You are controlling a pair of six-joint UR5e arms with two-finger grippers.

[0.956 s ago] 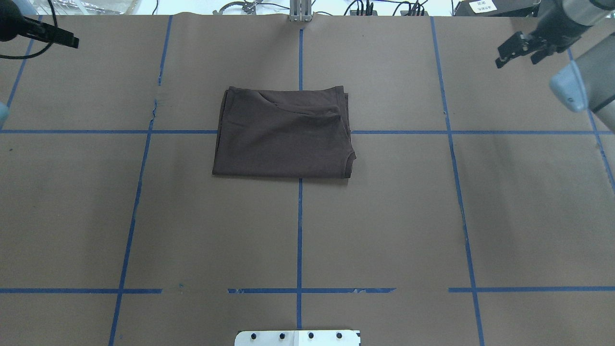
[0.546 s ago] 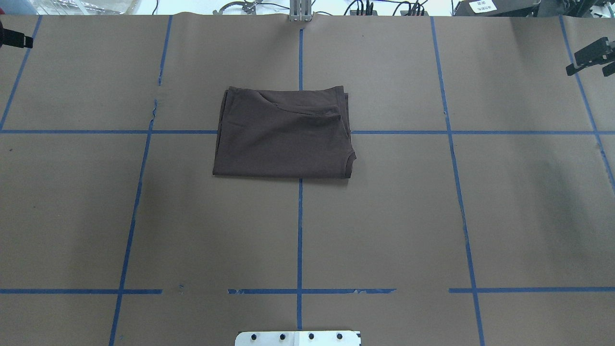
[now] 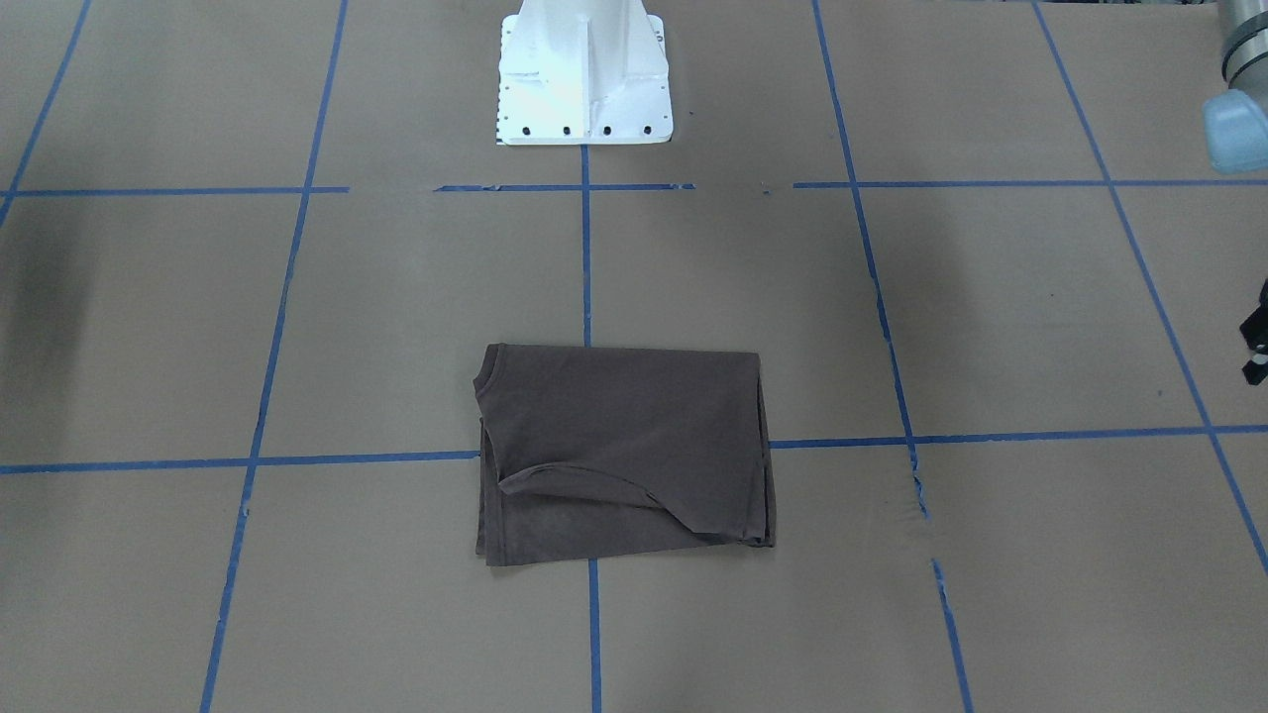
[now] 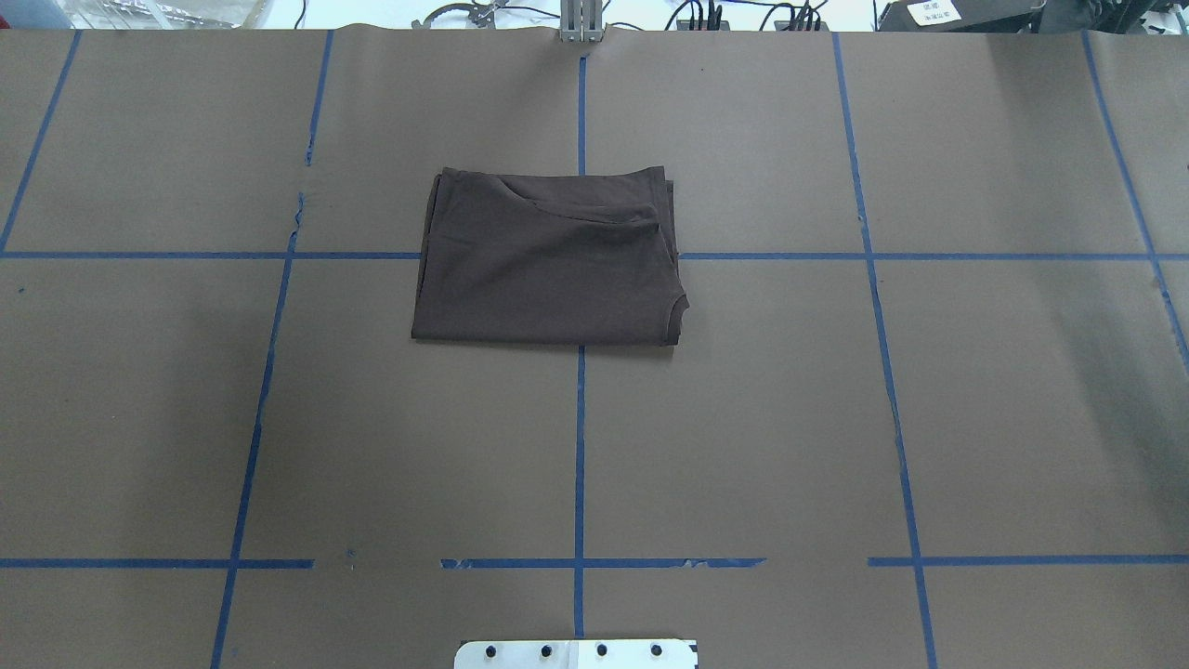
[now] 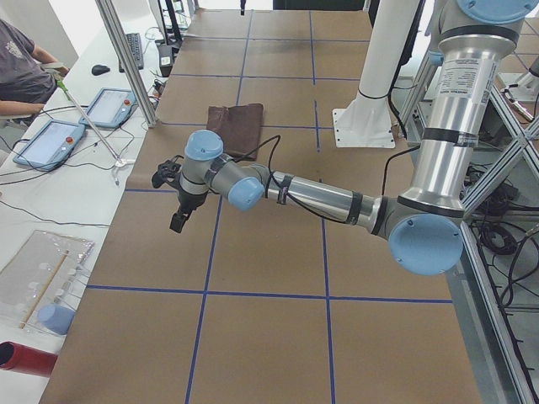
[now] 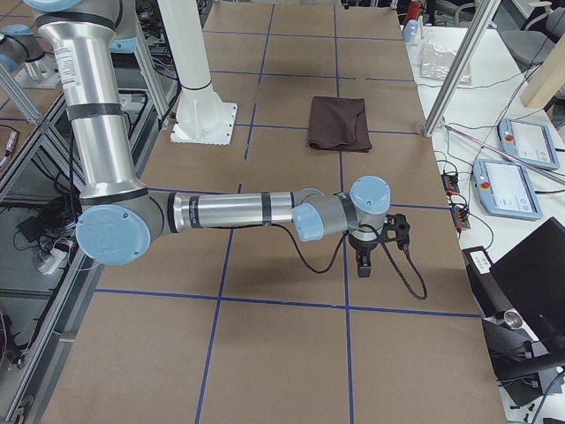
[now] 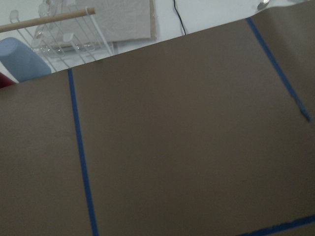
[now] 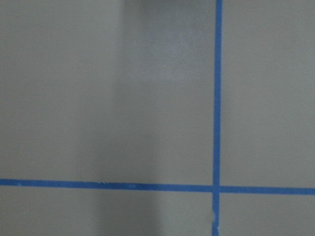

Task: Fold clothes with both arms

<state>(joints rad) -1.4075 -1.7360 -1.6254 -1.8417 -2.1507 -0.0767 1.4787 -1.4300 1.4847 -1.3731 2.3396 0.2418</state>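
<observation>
Dark brown-grey cotton T-shirt (image 4: 548, 265) lies folded compactly at frame centre, task seemingly done; black left gripper (image 5: 178, 220) and right gripper (image 6: 363, 268) hang well away, spread or closed unclear

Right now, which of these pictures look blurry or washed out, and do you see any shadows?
Overhead view: sharp, the T-shirt crisp, with faint soft shadows on the table at both sides and a blown-out white strip beyond its far edge. Right wrist view: pale, washed out and soft, its tape lines fuzzy. Left wrist view: dim, slightly blurred, background overexposed.
</observation>
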